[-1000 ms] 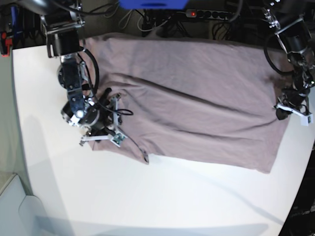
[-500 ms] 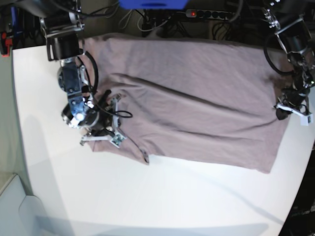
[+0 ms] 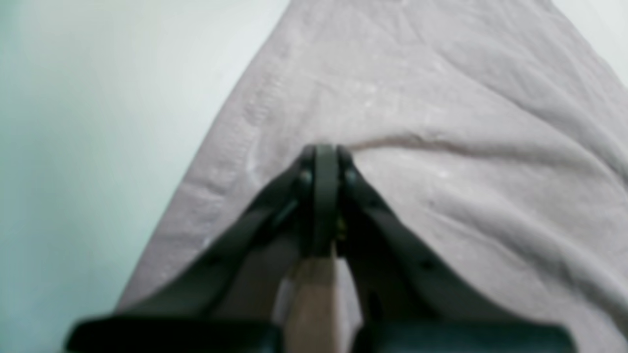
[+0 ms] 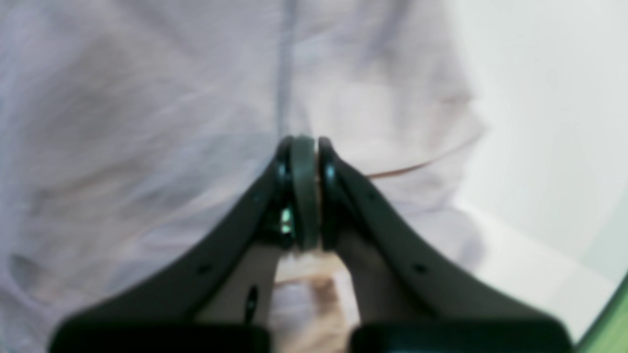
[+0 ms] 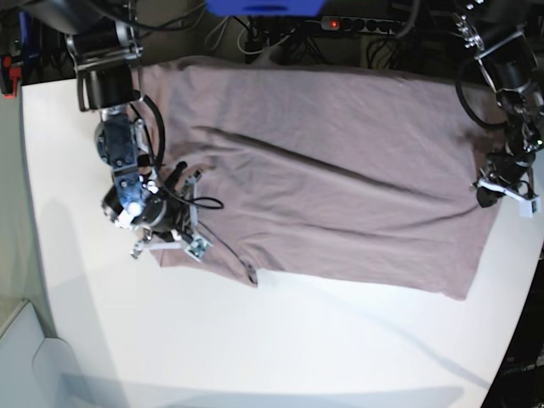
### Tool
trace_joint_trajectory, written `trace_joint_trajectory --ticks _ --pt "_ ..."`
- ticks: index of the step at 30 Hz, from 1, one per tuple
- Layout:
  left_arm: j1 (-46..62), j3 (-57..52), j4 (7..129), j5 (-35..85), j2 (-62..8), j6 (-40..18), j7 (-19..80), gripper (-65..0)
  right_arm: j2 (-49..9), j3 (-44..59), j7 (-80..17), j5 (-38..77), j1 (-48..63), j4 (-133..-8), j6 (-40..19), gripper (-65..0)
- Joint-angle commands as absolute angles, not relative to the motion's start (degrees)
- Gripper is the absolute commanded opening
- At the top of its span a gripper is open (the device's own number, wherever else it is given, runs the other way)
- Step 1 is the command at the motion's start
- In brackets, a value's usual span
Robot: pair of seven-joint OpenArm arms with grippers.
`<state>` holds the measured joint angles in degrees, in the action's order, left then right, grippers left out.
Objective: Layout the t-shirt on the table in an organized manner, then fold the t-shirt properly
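Observation:
The mauve t-shirt [image 5: 340,170] lies spread across the white table [image 5: 255,340], with long creases running through it. At the shirt's left end, near the front corner, my right gripper [image 5: 174,242] is shut on a pinch of cloth. The right wrist view shows its fingertips [image 4: 304,144] closed, the t-shirt [image 4: 147,98] bunched between the fingers, and bare table [image 4: 539,98] to the right. My left gripper [image 5: 486,194] is shut on the shirt's right edge. In the left wrist view its tips [image 3: 321,152] meet on the t-shirt [image 3: 441,98], and a crease runs off to the right.
A power strip [image 5: 365,24] with cables and a blue object [image 5: 263,7] lie beyond the far edge. The table's rounded left edge [image 5: 25,212] is close to my right arm. White table [image 3: 98,122] shows left of the shirt in the left wrist view.
My right gripper has closed on the shirt's left end and shifted slightly left and toward the front. The left arm and the rest of the shirt have not moved.

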<state>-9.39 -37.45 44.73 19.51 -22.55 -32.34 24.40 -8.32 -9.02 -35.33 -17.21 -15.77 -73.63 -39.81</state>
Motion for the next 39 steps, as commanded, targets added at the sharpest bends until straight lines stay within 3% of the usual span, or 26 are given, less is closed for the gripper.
trace_joint_trajectory --ticks 1,18,21,26,28,39 --pt "-9.1 -37.4 44.4 16.4 -23.2 -30.3 28.1 -65.0 -8.5 -8.8 -34.2 -16.7 -18.1 -74.9 -39.6 -65.0" --pt "-9.1 -37.4 44.4 16.4 -23.2 -30.3 28.1 -65.0 -8.1 -6.9 -34.7 -16.7 -19.6 -74.9 -39.7 -64.6" --pt "-9.1 -37.4 44.4 16.4 -23.2 -30.3 28.1 -65.0 -8.0 -6.9 -34.7 -16.7 -19.4 -74.7 -39.7 -59.1" --pt "-9.1 -37.4 44.4 16.4 -23.2 -30.3 28.1 -65.0 -8.0 -6.9 -34.6 -16.7 -19.2 -74.5 -39.6 -38.2" --pt "-9.1 -37.4 44.4 16.4 -23.2 -30.3 28.1 -65.0 -8.0 -6.9 -34.5 -16.7 -19.2 -74.4 -39.6 -33.5" --pt "-9.1 -37.4 44.4 16.4 -23.2 -30.3 28.1 -65.0 -8.0 -6.9 -34.0 -16.7 -18.2 -70.9 -39.6 -31.9"
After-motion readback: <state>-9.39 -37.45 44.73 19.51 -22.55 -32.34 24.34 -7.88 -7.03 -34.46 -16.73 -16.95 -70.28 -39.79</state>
